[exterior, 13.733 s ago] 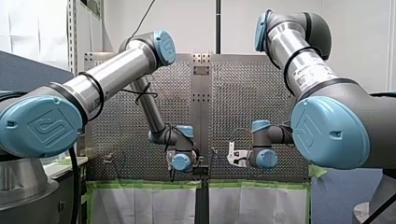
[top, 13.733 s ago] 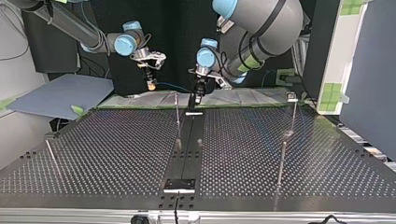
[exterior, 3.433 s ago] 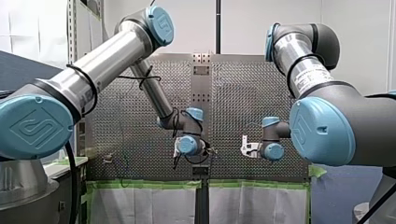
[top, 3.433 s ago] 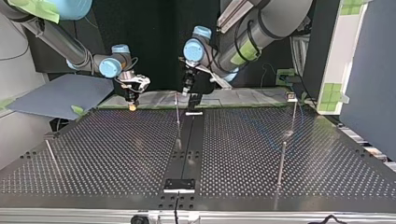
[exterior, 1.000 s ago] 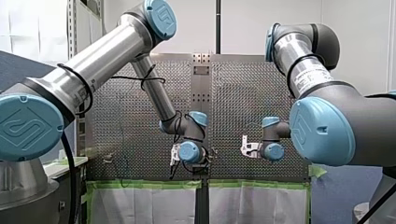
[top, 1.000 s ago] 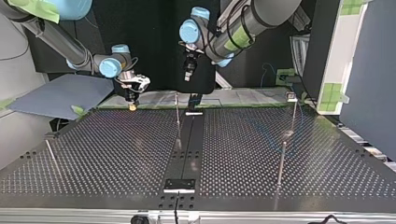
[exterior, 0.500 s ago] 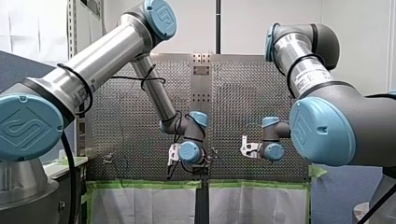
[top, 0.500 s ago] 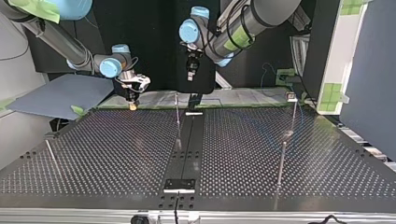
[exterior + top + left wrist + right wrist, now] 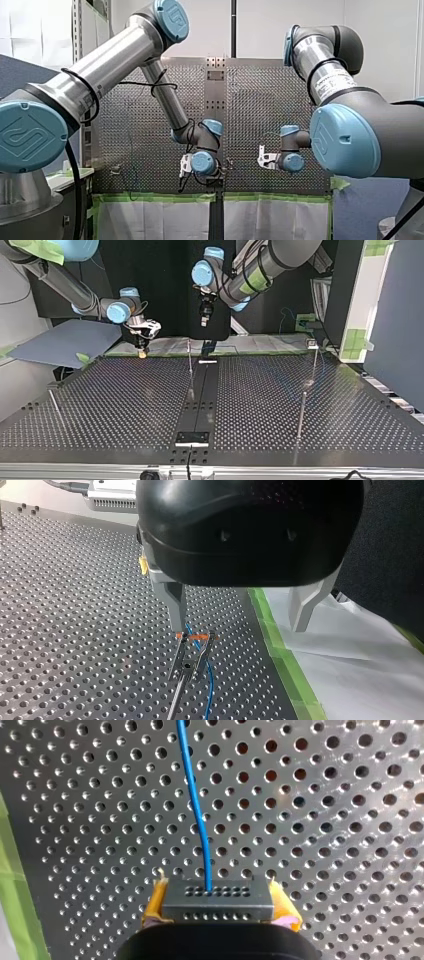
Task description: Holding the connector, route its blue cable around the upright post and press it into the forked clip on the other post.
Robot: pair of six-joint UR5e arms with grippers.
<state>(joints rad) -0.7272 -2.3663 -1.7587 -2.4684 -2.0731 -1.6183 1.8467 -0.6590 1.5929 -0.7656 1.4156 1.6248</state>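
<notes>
Right wrist view: right gripper [image 9: 218,914] is clamped on the connector [image 9: 215,892], with yellow pads [image 9: 154,902] on its two short ends. The connector is a small grey rectangular block. The face turned to the camera carries two rows of small round holes.

The blue cable [image 9: 195,805] is thin, single and glossy. It leaves a hole near the middle of the upper row and runs ahead of the gripper in a slight curve over the perforated table [image 9: 325,820]. A strip of green tape [image 9: 10,885] borders the table beside the gripper.

Left wrist view: left gripper [image 9: 239,625] has a black housing. Its metal fingers [image 9: 176,602] are spread wide and hold nothing.
- Under one finger stands the forked clip [image 9: 196,645], two metal prongs joined near the tips by an orange band [image 9: 197,636], on top of a thin post [image 9: 176,700].
- The blue cable comes from behind that finger, passes at the prongs and drops alongside the post to the table.
- Whether it sits fully between the prongs: cannot tell.

Top view: the right gripper is low over the table's far edge, at the view's left of the middle post. The left gripper hangs well above that post.
</notes>
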